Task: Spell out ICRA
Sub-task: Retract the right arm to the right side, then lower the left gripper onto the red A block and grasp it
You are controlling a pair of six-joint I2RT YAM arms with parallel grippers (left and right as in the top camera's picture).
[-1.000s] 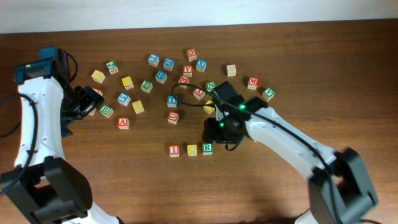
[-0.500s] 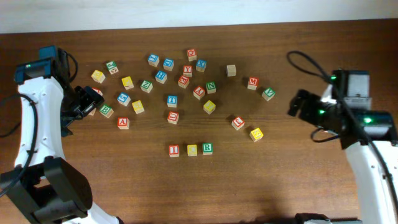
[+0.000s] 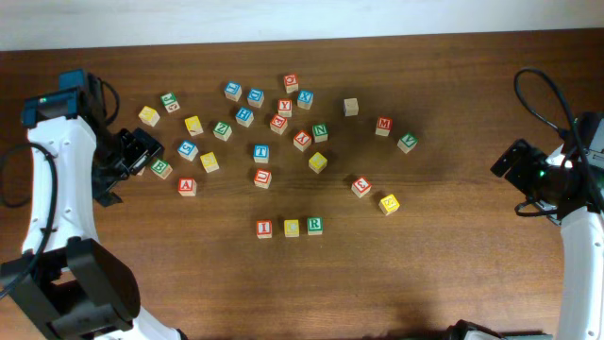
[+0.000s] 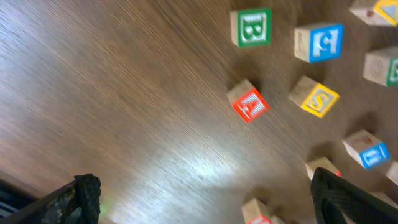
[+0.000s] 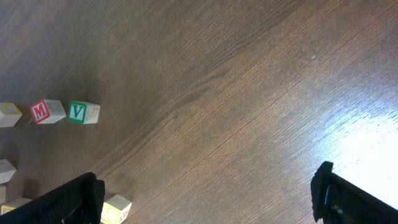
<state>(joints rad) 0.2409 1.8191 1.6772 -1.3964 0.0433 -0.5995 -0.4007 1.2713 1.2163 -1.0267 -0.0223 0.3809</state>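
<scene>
Overhead, three task cubes stand in a row on the table (image 3: pixel 425 283), low in the middle of the picture: red I cube (image 3: pixel 264 228), yellow C cube (image 3: pixel 292 228) and green R cube (image 3: pixel 314 225), just beside one another. Only this view shows the whole row; neither wrist camera takes it all in. The red A cube (image 3: pixel 187 186) lies apart from it, up and to the left among the scattered letter cubes, near my left gripper (image 3: pixel 142 151). My right gripper (image 3: pixel 507 166) hangs near the right edge of the picture, well apart from every cube.

Left wrist view: my left gripper's fingers (image 4: pixel 84 199) stand wide apart at the bottom corners, holding nothing. Beyond them the red A cube (image 4: pixel 250 102) sits on the wood, a green B cube (image 4: pixel 252 27) farther off and a yellow S cube (image 4: pixel 315 96) near it.

Right wrist view: my right gripper's fingers (image 5: pixel 74 202) are likewise spread wide and empty over bare wood. A red M cube (image 5: pixel 45 111) and a green V cube (image 5: pixel 81 112) appear side by side at the left edge; overhead, the two stand slightly apart.
</scene>
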